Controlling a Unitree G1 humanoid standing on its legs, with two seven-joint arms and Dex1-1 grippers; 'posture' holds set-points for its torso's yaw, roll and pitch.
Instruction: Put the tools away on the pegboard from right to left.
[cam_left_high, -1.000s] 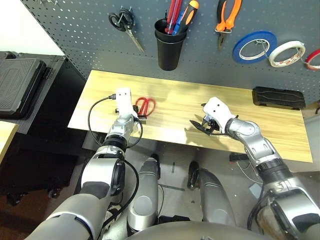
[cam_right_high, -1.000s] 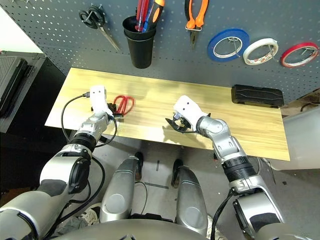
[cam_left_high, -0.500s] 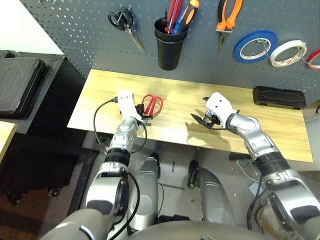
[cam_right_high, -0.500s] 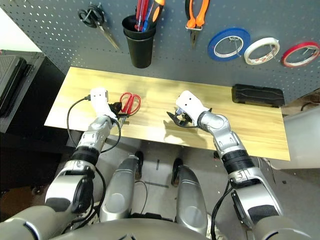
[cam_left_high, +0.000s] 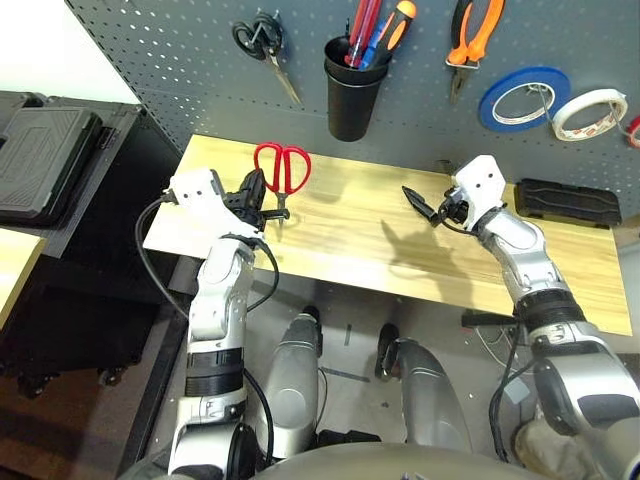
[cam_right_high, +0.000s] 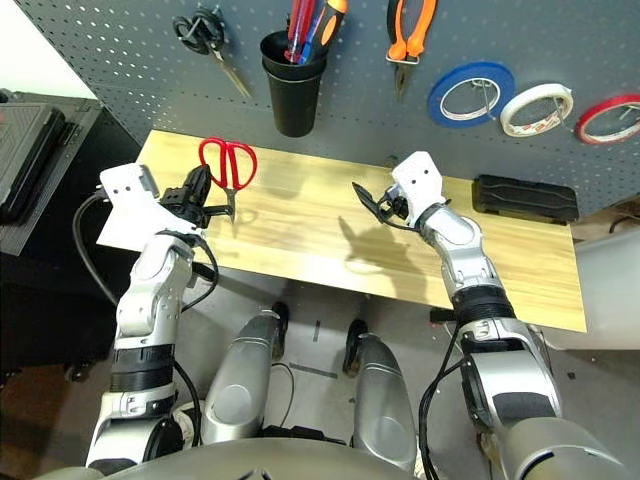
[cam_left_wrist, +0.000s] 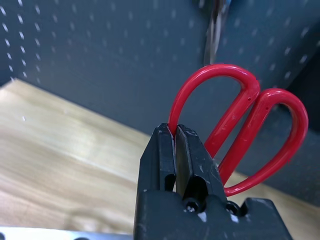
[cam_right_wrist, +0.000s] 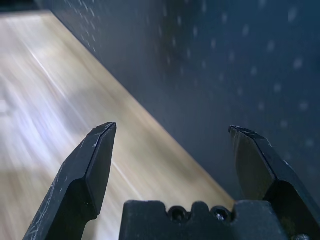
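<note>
Two glossy red loops crown the scissors (cam_left_wrist: 231, 117).

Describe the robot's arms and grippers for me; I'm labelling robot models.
Both arms are silver with black bands. Each gripper, left and right, has a white housing and two black, tapering jaws. A black cable loops beside the left wrist.

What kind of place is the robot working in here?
Probably a workshop or robotics lab: a dark grey perforated pegboard holds orange-and-black-handled pliers and rolls of tape, above a pale wooden worktop, with a black hard-shell case standing off to the left.
</note>
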